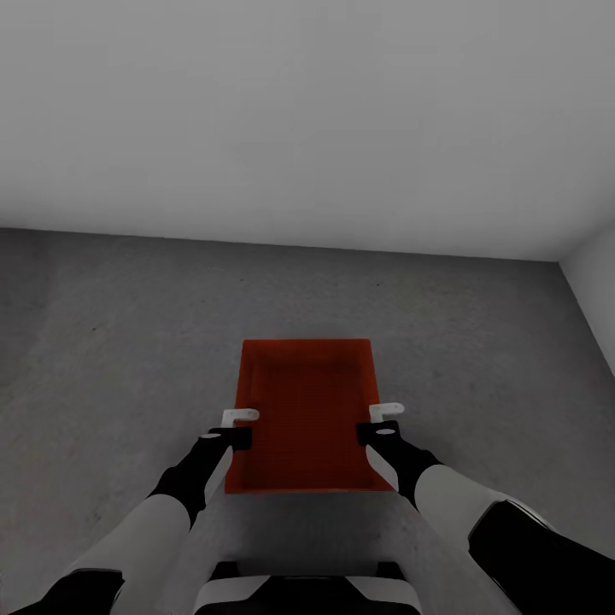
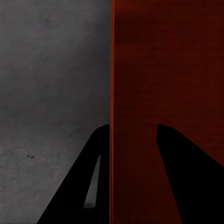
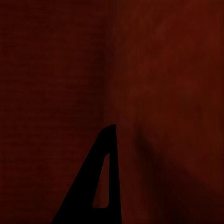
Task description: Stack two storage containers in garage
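one storage container (image 1: pixel 307 418), two hands

Bare garage: dark concrete floor (image 1: pixel 102 342), plain white walls (image 1: pixel 307 111).

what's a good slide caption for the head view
Both claws, left and right, grip an orange-red container over the grey concrete floor.
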Tool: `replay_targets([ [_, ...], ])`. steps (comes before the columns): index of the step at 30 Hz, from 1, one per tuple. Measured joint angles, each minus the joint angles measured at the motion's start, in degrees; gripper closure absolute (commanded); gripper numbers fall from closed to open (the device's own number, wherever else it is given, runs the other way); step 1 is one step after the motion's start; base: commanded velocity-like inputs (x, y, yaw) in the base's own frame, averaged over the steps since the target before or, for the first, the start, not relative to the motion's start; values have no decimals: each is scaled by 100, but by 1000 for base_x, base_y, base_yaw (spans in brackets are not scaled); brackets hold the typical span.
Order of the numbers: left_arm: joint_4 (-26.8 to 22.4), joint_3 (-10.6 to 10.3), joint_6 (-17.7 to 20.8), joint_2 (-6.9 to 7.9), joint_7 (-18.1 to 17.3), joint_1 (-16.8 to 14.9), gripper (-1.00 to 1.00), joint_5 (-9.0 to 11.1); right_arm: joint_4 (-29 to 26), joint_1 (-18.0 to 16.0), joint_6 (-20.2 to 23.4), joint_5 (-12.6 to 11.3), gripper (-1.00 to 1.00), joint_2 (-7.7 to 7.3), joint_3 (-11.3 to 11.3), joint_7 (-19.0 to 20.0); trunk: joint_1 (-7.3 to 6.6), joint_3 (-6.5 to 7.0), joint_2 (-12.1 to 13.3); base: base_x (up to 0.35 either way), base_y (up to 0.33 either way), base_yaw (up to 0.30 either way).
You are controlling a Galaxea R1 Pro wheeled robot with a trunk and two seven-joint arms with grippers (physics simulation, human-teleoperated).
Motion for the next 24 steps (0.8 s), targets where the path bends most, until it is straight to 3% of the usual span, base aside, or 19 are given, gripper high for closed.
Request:
replay_targets([
  [24, 3, 2, -2, 0, -5, 0, 100, -5, -1, 0, 1, -1, 100, 0, 2, -4, 0, 0, 0, -29, 0, 7],
])
